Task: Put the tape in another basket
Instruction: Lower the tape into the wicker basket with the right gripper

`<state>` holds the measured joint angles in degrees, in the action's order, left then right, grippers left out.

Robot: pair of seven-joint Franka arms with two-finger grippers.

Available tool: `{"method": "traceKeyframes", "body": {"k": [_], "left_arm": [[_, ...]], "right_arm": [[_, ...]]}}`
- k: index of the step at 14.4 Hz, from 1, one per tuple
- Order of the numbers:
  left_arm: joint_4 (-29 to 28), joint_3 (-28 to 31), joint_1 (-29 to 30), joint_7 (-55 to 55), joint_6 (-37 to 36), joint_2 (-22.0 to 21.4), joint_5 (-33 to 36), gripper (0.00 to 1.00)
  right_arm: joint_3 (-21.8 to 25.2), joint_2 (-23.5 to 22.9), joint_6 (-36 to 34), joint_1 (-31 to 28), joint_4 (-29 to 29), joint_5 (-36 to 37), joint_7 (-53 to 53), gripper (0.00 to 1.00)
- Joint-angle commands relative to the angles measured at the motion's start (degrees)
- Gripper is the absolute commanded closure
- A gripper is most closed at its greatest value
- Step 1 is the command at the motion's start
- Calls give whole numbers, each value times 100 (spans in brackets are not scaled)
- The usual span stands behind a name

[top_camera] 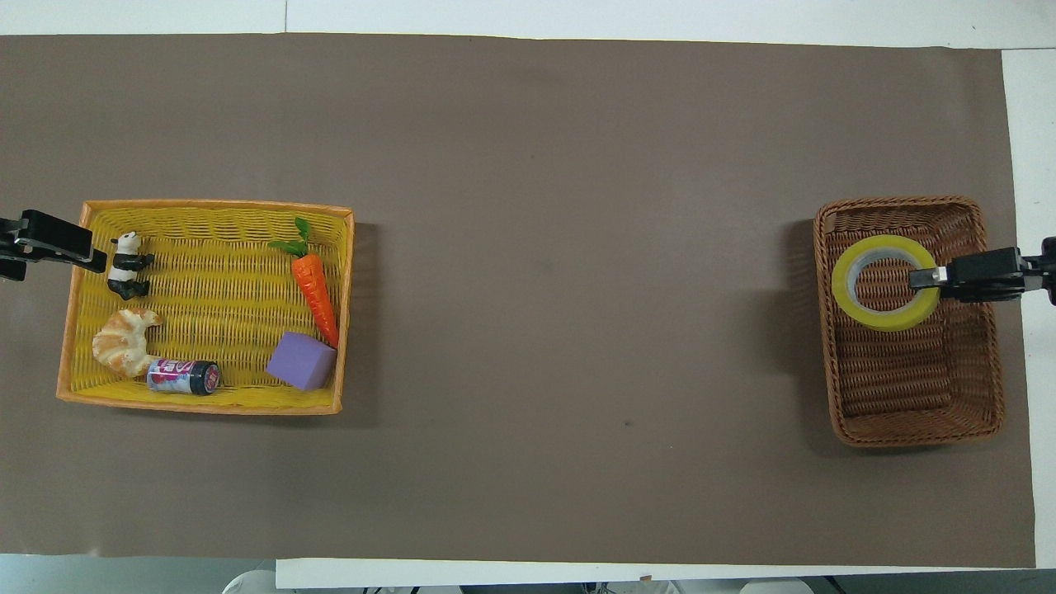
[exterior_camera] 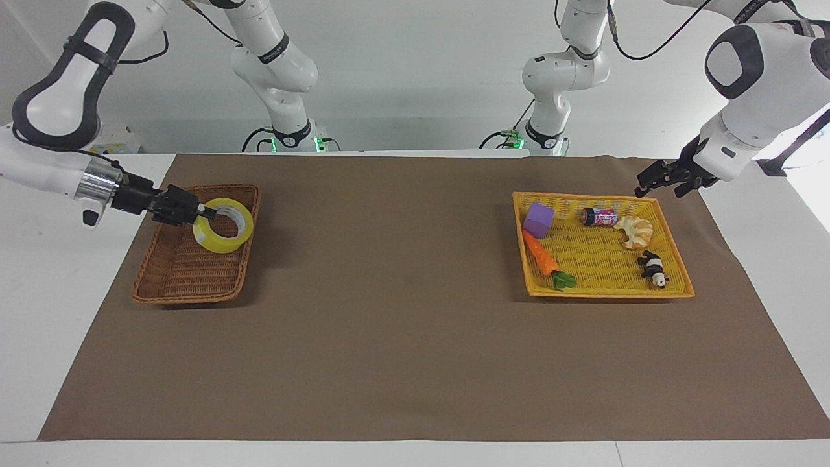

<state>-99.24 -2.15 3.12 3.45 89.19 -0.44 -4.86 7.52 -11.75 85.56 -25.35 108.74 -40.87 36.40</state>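
The big brown paper mat (exterior_camera: 415, 337) covers the table, and everything sits on it. At the right arm's end of the mat is the brown woven wicker basket (top_camera: 907, 412) with sloped sides. Over that basket hangs the wide roll of see-through yellow packing tape (top_camera: 884, 282) (it has a pale grey ring inside). The tape is over the part of the wicker basket that lies farther from the robots. The right gripper (top_camera: 928, 278) holds the tape, with its fingers pinched on the roll's wall. The tape does not touch the basket floor.

At the left arm's end of the mat is the bright yellow plastic-weave basket (top_camera: 206, 206). In it lie a purple cube (top_camera: 302, 360), a small can (top_camera: 183, 377), a croissant (top_camera: 124, 351), an orange toy carrot (top_camera: 314, 285) and a little panda toy (top_camera: 126, 264).

The left gripper (exterior_camera: 652, 181) hangs over the mat just beside that yellow basket's corner. Its jaws stand wide open.
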Motion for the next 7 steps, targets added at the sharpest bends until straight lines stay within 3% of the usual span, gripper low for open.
{"method": "traceKeyframes", "body": {"k": [1,7], "left_arm": [[-34,-48,31,41,19,-44,143,0],[-34,-40,31,50,185,-44,213,0]], "right_arm": [[-93,-380,-136,-251,-213,263,586,100],[-84,-389,382,-269,226,563,1185,100]]}}
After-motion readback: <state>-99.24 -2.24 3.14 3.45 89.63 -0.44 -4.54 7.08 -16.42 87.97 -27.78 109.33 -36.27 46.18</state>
